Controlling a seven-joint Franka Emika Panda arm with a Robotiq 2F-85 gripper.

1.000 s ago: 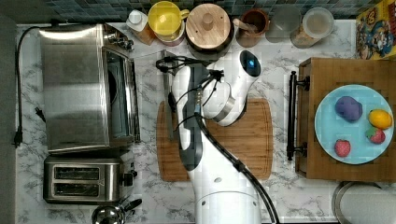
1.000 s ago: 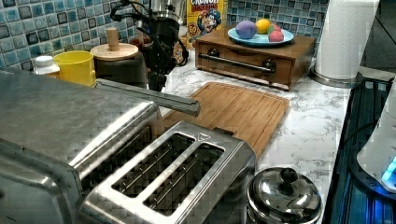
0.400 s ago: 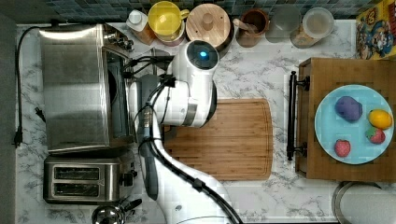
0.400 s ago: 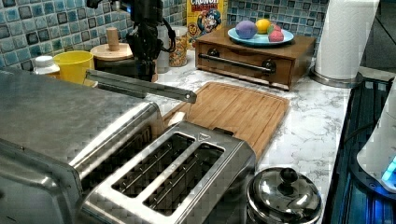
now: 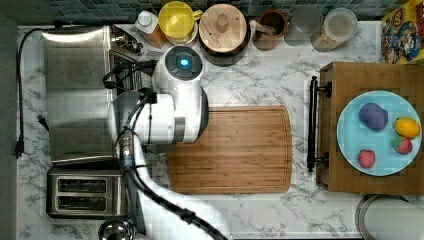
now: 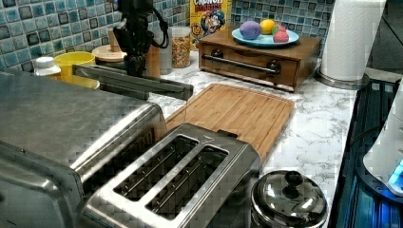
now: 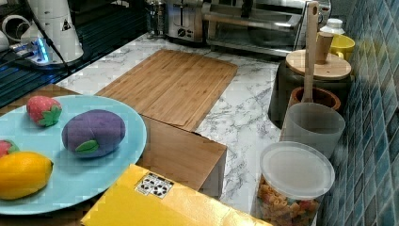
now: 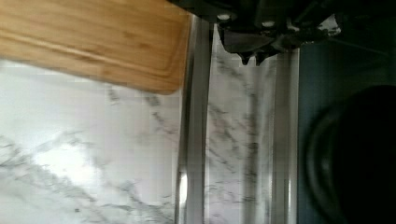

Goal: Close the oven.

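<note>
Oven (image 5: 77,95) sits at the top view's left on the desk (image 5: 260,75); in the left view its stiff, hinged, slick steel-and-glass door (image 6: 138,83) hangs part-open, best pushed at the bar handle; wrist view: the hand (image 8: 252,57) looks nearly closed, empty.

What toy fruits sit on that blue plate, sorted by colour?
Purple: 1
Yellow: 1
Red: 2, strawberries
Total: 4 on the plate

Oven (image 5: 77,95) left of cutting board (image 5: 235,150) (top view's left), toaster (image 5: 82,192) beside.
</note>
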